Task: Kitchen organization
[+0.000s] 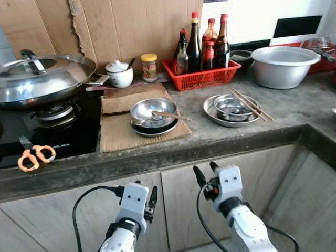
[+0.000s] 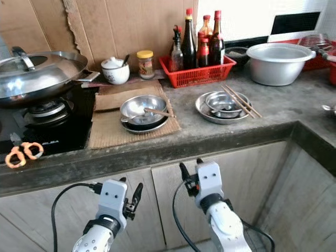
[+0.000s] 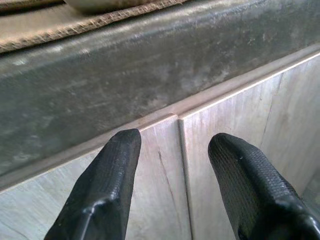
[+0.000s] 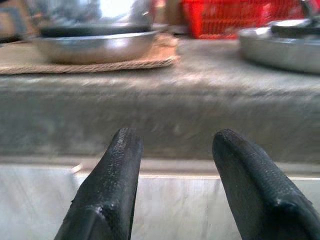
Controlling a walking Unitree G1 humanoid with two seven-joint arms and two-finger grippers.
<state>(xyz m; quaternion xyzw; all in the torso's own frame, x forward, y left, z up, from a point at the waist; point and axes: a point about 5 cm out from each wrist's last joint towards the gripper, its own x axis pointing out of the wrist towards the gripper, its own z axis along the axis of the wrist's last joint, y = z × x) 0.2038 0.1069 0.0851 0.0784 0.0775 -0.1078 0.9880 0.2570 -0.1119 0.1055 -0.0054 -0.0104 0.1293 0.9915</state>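
Grippers, left gripper (image 1: 152, 202) and right gripper (image 1: 206, 173), wait below the desk (image 1: 220, 134) edge, jaws apart; rising squarely should clear that edge before reaching the bowl (image 1: 152, 113).

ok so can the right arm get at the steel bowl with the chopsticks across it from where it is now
Probably yes. The right tool hangs open below the counter edge, in front of the cabinet, and the bowl sits on its plate near that edge, just up and ahead. It would need to lift over the lip first.

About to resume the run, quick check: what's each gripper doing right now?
Left gripper: open, empty, below the counter edge.
Right gripper: open, empty, facing the counter edge.
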